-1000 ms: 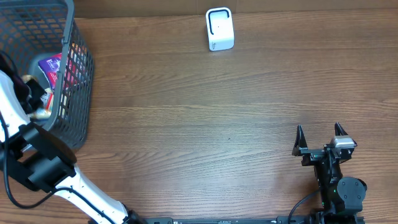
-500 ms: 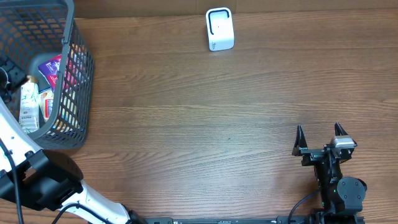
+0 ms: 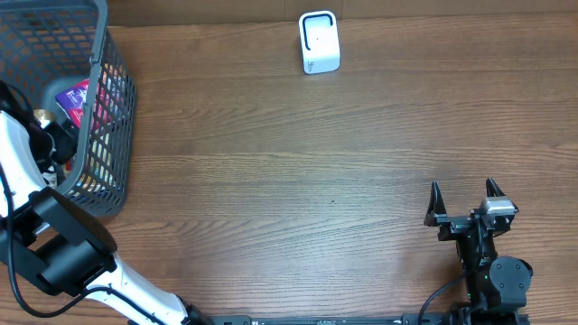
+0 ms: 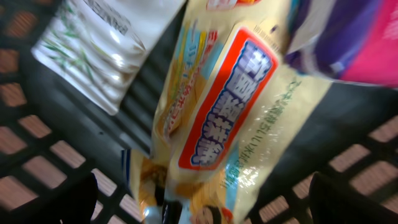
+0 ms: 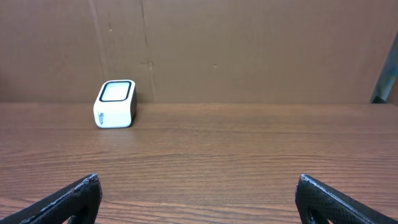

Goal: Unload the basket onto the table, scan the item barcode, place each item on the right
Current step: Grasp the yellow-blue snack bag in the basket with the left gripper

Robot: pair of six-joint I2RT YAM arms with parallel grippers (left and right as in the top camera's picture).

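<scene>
Left gripper: open. Its two dark fingertips stand wide apart at the lower corners of the wrist view, with nothing clamped between them. It is inside the wire basket at the far left edge of the table, facing down onto the contents.

Contents as seen from the left wrist:
- A yellow snack packet with a red label panel lies on the slant directly below the gripper, between the fingertips and clear of both.
- A white packet with green leaf print lies at the upper left, just beside the yellow packet.
- A purple and pink packet overlaps the yellow packet's upper right corner. From overhead it shows through the mesh.
- The view is blurred and the label print cannot be read.

Right gripper: open and empty. It sits low over the table at the near right, fingers pointing towards the far edge, well apart from everything else.

Barcode scanner: a small white unit with a dark-framed window, upright at the far centre of the table. The right wrist view shows it ahead and to the left, before a brown cardboard backdrop.
</scene>
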